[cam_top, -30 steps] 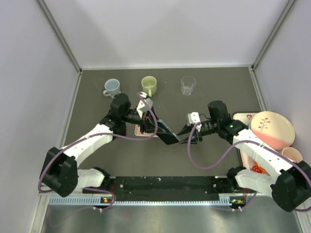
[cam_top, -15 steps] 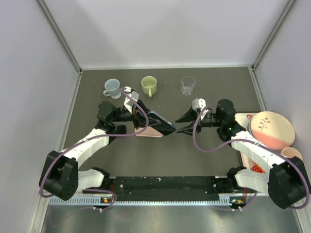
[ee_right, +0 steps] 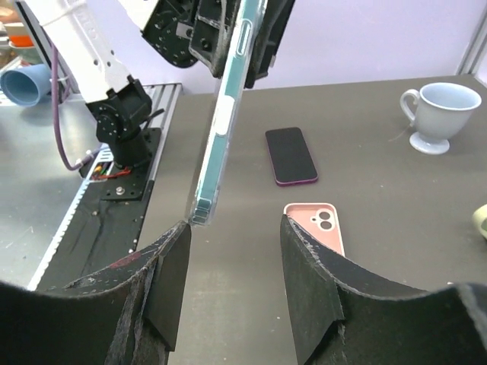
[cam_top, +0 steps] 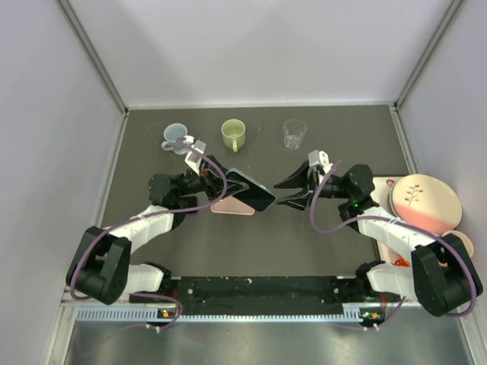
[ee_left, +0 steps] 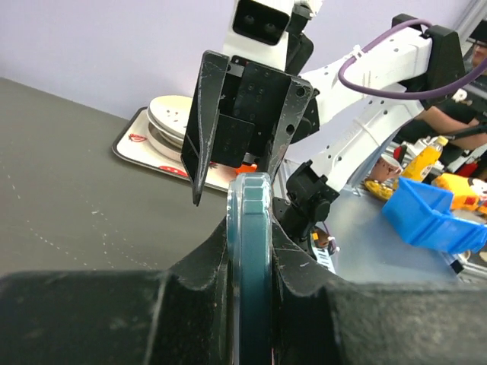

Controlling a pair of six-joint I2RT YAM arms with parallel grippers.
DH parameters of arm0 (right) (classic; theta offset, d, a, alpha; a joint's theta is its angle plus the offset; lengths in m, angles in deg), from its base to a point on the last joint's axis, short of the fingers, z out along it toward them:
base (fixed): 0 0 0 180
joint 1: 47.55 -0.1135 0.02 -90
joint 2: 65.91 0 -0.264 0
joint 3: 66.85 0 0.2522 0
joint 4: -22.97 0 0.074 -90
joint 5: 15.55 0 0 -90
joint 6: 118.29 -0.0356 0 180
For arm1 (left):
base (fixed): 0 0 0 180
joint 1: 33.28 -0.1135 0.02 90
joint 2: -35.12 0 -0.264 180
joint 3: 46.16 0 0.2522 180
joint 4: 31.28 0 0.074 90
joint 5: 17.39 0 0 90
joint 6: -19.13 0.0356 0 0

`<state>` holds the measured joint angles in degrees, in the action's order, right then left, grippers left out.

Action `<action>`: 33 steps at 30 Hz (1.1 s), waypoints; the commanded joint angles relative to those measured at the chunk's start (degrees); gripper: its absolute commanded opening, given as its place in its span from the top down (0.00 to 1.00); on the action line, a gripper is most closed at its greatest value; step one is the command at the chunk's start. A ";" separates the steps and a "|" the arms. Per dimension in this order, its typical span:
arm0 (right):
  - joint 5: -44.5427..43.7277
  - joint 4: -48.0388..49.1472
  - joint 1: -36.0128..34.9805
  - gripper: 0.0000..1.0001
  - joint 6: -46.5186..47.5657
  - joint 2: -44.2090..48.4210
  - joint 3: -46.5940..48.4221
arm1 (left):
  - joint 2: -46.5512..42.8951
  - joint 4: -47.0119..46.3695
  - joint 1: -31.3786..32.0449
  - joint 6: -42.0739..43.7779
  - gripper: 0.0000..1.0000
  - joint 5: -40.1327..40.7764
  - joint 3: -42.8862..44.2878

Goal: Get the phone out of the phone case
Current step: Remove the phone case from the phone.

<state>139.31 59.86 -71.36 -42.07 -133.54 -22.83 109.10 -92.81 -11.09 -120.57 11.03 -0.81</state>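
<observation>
Dark grey table [cam_top: 152, 243], left claw [cam_top: 218, 186] squeezing the clear blue phone case [ee_right: 226, 99] with the phone [cam_top: 249, 190] inside, held up off the table, right claw [cam_top: 291, 190] open beside its end, holding nothing, pink plate [cam_top: 424, 203] on a tray [ee_left: 129, 141].

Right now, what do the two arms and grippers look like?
Left arm and right arm: white links, black joints, a purple cable looping along each. Left gripper and right gripper: black, two tapering fingers, with a white camera block at the wrist.
</observation>
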 commanded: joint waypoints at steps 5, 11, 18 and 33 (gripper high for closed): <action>-2.81 19.04 -0.88 0.49 -9.95 -2.85 1.29 | 1.44 -15.24 1.18 -4.54 1.00 4.88 -3.38; -4.04 16.94 -0.88 0.48 -10.74 -2.41 1.55 | 0.12 -16.30 -0.57 -4.18 1.00 9.99 -4.96; -7.29 17.02 -0.71 0.47 -12.49 -3.47 1.03 | -0.41 -19.28 -4.79 -7.08 1.00 13.42 -6.37; -10.02 25.62 -0.71 0.51 -24.18 -12.08 1.47 | -4.62 -19.99 -6.29 -11.57 1.00 13.16 -4.79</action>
<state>129.54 78.27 -71.80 -61.24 -144.06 -23.18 108.20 -90.38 -17.19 -130.38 22.64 -7.36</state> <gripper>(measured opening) 0.504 0.204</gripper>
